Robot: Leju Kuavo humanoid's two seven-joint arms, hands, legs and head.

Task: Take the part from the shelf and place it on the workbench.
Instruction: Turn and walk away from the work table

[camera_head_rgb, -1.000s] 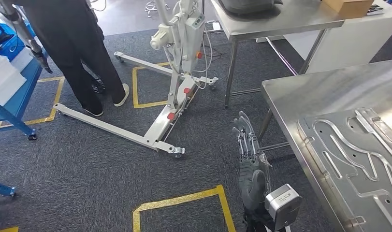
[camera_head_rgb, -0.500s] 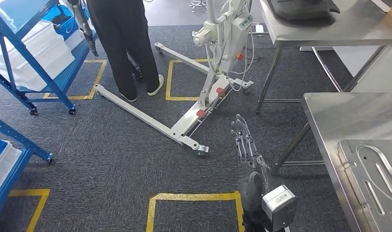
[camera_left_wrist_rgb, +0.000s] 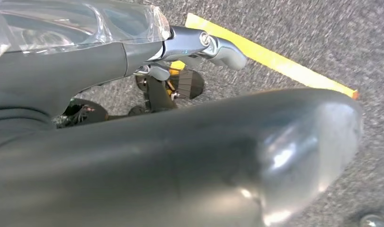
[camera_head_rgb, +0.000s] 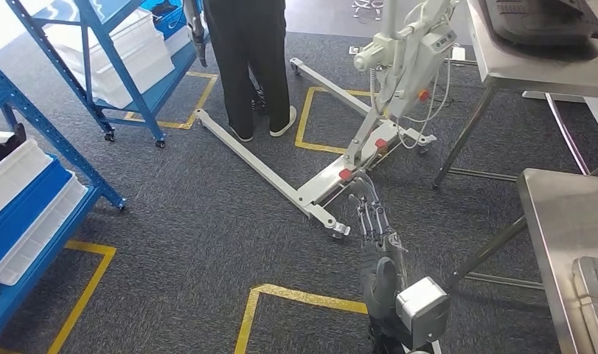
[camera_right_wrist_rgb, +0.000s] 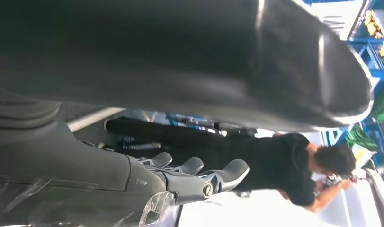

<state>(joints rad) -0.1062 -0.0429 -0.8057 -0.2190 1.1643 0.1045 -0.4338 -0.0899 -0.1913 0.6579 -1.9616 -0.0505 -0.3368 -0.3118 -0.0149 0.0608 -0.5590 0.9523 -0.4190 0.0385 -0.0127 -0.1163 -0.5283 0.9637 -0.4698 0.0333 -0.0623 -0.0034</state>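
My right hand (camera_head_rgb: 374, 230) hangs low in the head view, fingers stretched forward over the grey carpet, holding nothing. In the right wrist view its fingers (camera_right_wrist_rgb: 195, 178) lie straight and bare. My left hand (camera_left_wrist_rgb: 195, 45) is seen in the left wrist view above the carpet, fingers out with nothing in them. A blue shelf (camera_head_rgb: 32, 193) with white and blue bins stands at the left. The steel workbench (camera_head_rgb: 560, 221) is at the right edge, and a corner of a stamped metal part (camera_head_rgb: 595, 293) lies on it.
A person in black (camera_head_rgb: 251, 59) stands at a second blue shelf (camera_head_rgb: 111, 70) at the back left. A white wheeled lift frame (camera_head_rgb: 369, 140) sprawls across the floor ahead. Another steel table (camera_head_rgb: 535, 70) stands back right. Yellow tape (camera_head_rgb: 296, 298) marks the carpet.
The camera has swung left: the workbench and its metal part slid toward the right edge, and the blue shelves came in from the left. My right hand keeps its pose.
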